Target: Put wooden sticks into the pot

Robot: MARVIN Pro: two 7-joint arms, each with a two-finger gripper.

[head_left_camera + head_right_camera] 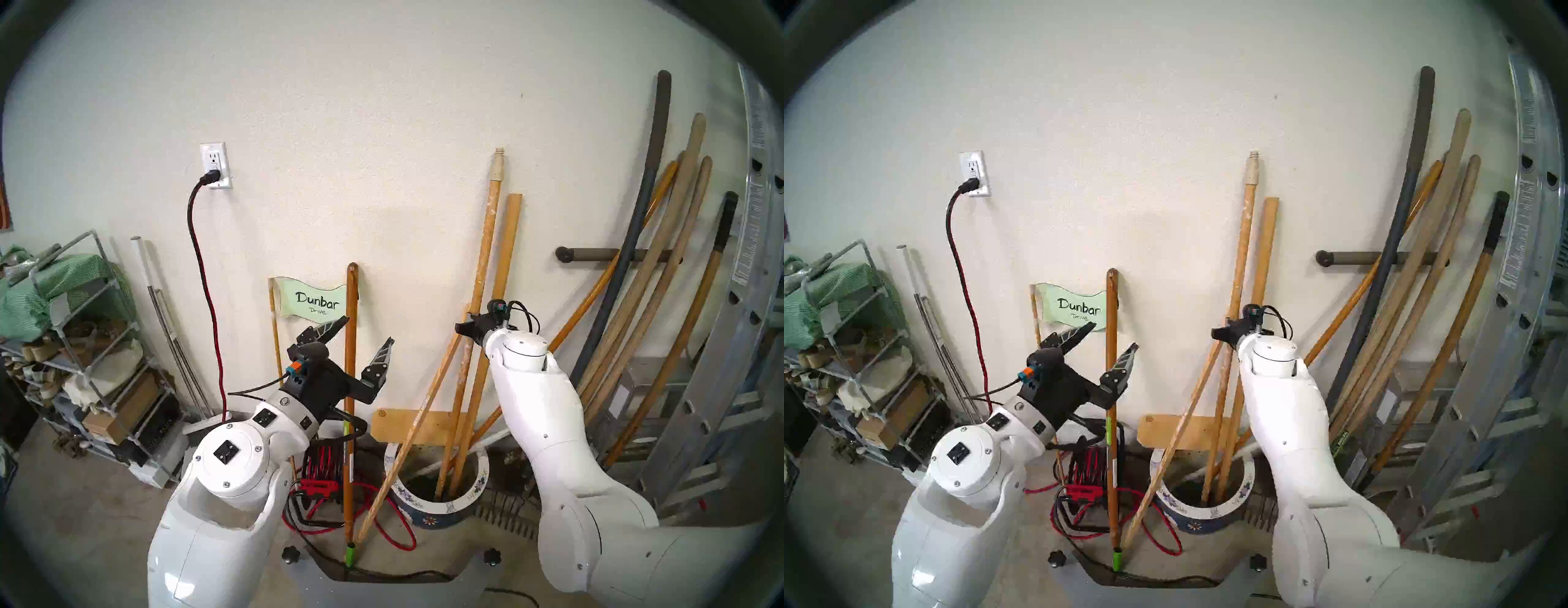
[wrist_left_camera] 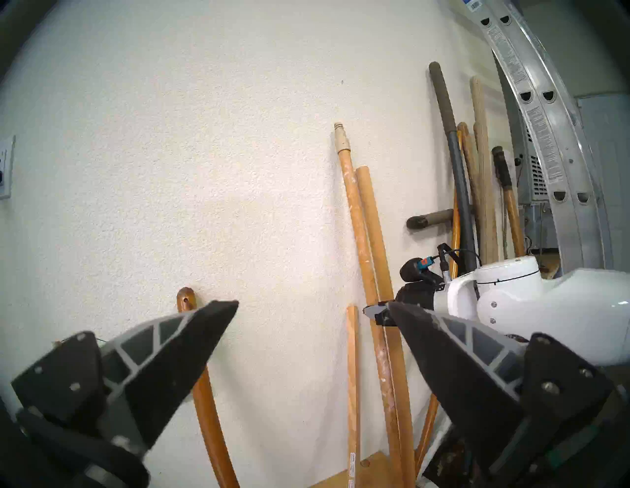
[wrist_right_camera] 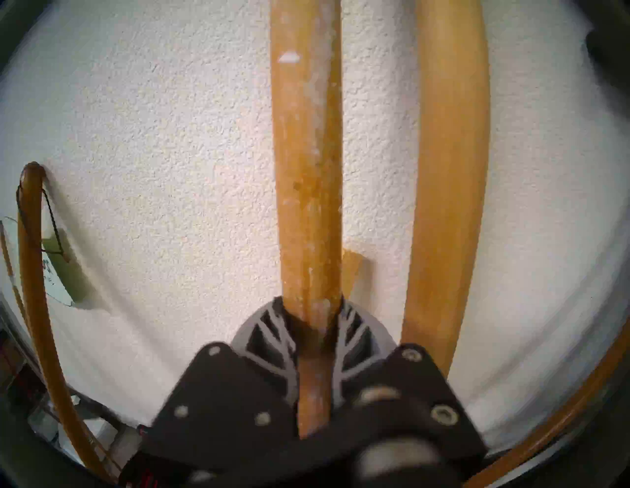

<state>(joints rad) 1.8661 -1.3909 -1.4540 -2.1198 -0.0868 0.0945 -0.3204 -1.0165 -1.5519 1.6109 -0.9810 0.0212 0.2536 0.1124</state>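
**Right arm holds the speckled pole upright in the pot**

While the right gripper (image 3: 312, 327) is clamped on the paint-speckled pole (image 1: 483, 263), its fingers (image 3: 269, 335) pressed against both sides of the shaft, the pole stands nearly upright against the wall with its cream threaded tip at the top. Its lower end runs down into the blue flowered pot (image 1: 437, 505) on the floor, as far as the head views show; whether it rests on the bottom I cannot tell.

Just to the right of it, the flat square-ended slat (image 1: 507, 271) also leans on the wall with its foot inside the pot, free of any grip. A thinner stick (image 1: 407, 450) slants across the pot's left rim, its foot on the floor outside the pot, so it seems not yet to be in.

The left gripper (image 1: 360, 346) hangs spread wide and empty, level with a darker brown pole (image 1: 350, 339) that stands between its fingers in the head view, though apart from them.

The pole's long axis is close to vertical and crosses the right fingers at roughly a right angle. The coming move therefore probably turns on releasing it without tipping it sideways off the wall. For the slanting stick, the right arm looks the nearer one.
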